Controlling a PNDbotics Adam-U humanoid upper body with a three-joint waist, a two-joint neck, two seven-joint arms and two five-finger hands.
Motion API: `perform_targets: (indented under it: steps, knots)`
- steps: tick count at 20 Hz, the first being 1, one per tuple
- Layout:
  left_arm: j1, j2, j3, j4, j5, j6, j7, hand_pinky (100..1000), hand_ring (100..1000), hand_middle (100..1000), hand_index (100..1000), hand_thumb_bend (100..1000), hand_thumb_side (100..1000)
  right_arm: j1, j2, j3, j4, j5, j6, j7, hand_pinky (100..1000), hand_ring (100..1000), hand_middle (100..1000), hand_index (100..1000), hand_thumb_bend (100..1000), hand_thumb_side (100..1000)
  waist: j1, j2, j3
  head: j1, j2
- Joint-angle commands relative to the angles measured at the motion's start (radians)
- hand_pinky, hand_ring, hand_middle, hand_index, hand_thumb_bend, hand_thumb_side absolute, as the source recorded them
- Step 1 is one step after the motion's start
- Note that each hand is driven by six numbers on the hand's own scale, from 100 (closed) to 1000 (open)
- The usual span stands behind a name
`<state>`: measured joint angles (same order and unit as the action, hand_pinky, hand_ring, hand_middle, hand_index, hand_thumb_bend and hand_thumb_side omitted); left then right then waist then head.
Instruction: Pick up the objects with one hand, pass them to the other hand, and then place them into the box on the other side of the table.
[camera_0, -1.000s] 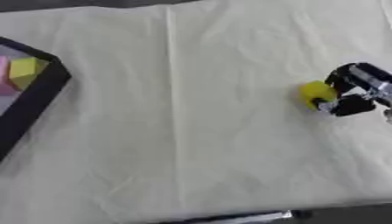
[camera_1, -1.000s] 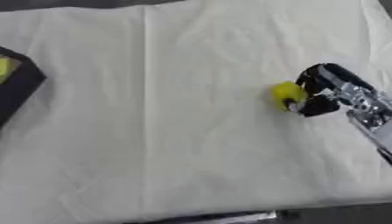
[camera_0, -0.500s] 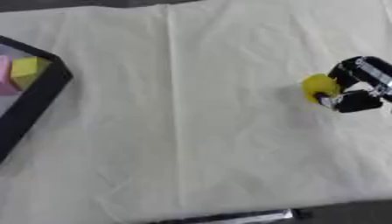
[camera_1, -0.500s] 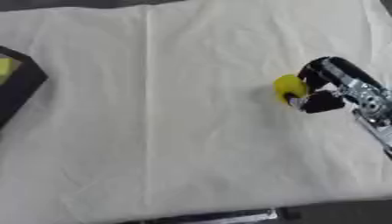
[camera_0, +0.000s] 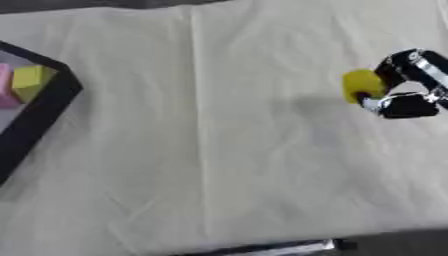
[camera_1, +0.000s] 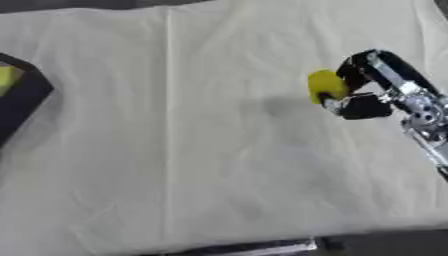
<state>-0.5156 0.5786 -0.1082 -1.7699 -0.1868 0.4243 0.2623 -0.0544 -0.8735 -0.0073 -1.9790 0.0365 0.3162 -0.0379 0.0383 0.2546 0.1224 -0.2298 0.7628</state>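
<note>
Right robot hand: the black and silver right robot hand (camera_1: 363, 92) is seen on the right side of the cream cloth-covered bench (camera_0: 219, 150), with fingers and thumb curled round a small yellow rounded block (camera_1: 325, 86).
Held object: the yellow rounded block is pinched at the leftward tips of the robot hand, between the upper fingers and the thumb below; a faint shadow on the cloth just to the left of it suggests that it is carried clear of the bench, though this is judged, not plainly seen.
Left robot hand: no left robot hand is shown in either view.
Box: the shallow black-rimmed box (camera_0: 39, 117) is placed well apart from the robot hand, across the bench at the far left edge; a yellow cube (camera_0: 31, 81) and a pink block (camera_0: 5, 90) are seen inside it, just beside each other.
Done so far: the pick-up is judged complete, and two pieces are already lying in the box.
Left to do: the block has not yet been passed to the other hand, and it has not yet been set into the box.
</note>
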Motion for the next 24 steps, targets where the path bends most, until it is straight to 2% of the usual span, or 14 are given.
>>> perform_targets:
  steps: [1, 5, 11, 19, 24]
  knots:
    - [-0.010, 0.024, 0.008, -0.021, -0.004, -0.002, -0.003, 804, 660, 590, 750, 100, 542, -0.032, -0.003, 0.001, -0.021, -0.037, -0.028, -0.048, 600, 446, 353, 487, 305, 100, 0.010, -0.006, 0.001, 0.004, -0.016]
    - [-0.013, 0.024, 0.008, -0.024, -0.003, -0.002, -0.004, 804, 661, 590, 750, 100, 540, -0.069, 0.020, 0.019, -0.021, -0.047, -0.042, -0.074, 598, 441, 353, 487, 302, 100, 0.010, -0.008, 0.002, 0.004, -0.019]
    - [-0.035, 0.027, -0.001, -0.047, 0.000, -0.009, -0.013, 802, 659, 588, 747, 100, 530, -0.127, 0.039, 0.053, -0.021, -0.041, -0.051, -0.066, 592, 440, 360, 494, 303, 100, 0.010, -0.014, 0.005, 0.006, -0.015]
    - [-0.057, 0.027, -0.021, -0.136, 0.006, -0.027, -0.058, 800, 661, 591, 745, 100, 541, -0.196, 0.081, 0.101, -0.021, -0.047, -0.054, -0.058, 582, 439, 359, 491, 299, 100, 0.013, -0.017, 0.010, 0.005, -0.008]
    - [-0.096, 0.027, -0.038, -0.211, 0.015, -0.037, -0.086, 796, 660, 591, 743, 100, 494, -0.232, 0.111, 0.127, -0.021, -0.029, -0.037, -0.055, 580, 441, 361, 491, 307, 100, 0.015, -0.021, 0.016, 0.006, -0.003]
